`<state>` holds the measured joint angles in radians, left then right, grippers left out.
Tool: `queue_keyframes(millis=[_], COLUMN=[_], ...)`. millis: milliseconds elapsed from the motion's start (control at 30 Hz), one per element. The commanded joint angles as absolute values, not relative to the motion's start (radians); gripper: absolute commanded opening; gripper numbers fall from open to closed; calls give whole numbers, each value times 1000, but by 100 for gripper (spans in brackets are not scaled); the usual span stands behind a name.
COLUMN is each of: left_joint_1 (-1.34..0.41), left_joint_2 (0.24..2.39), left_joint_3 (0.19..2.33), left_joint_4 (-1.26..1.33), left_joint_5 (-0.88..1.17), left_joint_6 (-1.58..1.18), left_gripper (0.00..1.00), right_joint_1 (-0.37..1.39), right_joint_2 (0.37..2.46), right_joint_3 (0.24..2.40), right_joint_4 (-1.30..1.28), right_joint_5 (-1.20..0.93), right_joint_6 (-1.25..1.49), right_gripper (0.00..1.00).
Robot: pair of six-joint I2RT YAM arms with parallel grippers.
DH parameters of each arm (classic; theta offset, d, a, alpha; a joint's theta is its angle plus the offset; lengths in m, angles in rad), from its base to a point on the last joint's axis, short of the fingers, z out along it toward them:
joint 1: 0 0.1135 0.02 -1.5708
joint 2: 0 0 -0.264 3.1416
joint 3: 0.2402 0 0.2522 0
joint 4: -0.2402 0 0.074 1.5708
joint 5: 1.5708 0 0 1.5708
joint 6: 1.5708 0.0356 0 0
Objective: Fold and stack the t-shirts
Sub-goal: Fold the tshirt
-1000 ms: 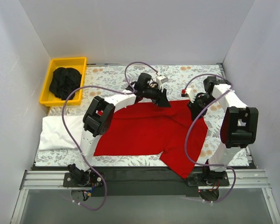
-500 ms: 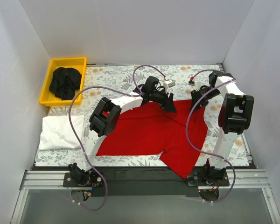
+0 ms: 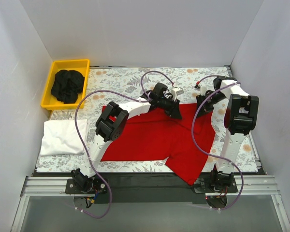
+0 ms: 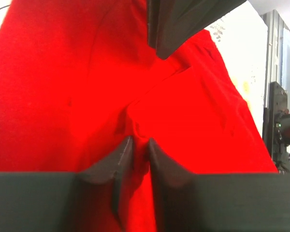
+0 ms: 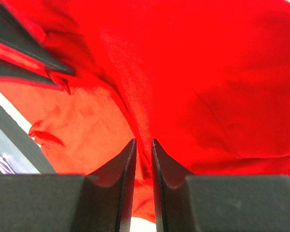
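**Left gripper**: the jaws are drawn almost together on a raised pleat of the red t-shirt.

**Right gripper**: the jaws are likewise narrowed to a slit, and a ridge of the same cloth is pinched between them.

**Red t-shirt:** In the top view both holds are placed in from the far edge of the garment, the left one near its middle and the right one well in from its far right corner. From the jaws the cloth is spread toward the near edge of the surface. The long axis is laid left to right, and one sleeve is draped over that near edge. A fold drawn toward the near side, shared equally by both arms, is judged to be the move prepared.

**White t-shirt**: it is laid flat on the left of the surface, beside the red one.

**Yellow bin**: it is set at the far left corner and is occupied by the crumpled black t-shirt.
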<state>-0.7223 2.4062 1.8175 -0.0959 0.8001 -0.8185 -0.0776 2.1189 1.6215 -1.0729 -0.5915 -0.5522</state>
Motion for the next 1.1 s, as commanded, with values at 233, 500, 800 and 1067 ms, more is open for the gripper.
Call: queue_keyframes(millis=[233,500,800,1067], left_joint_1=[-726,-726,-726,-726], left_joint_2=[2235,2198,2201,2131], left_joint_3=[1666,1618,1661,1623], left_joint_4=[-9,-228,-408,-469], left_joint_5=[867,908,899,919], left_joint_6=[-686,-323,-77,35], left_gripper=[0,13,16,43], right_joint_1=[-75,-75,-75,39], right_joint_2=[2149,2146,2117,2013], right_joint_3=[1620,1586,1565,1525], right_joint_4=[-1031,-1009,-1005,-1020], right_joint_5=[-480,-416,-396,-393], right_joint_6=[-514,-528,-554,-601], right_gripper=[25,26,26,25])
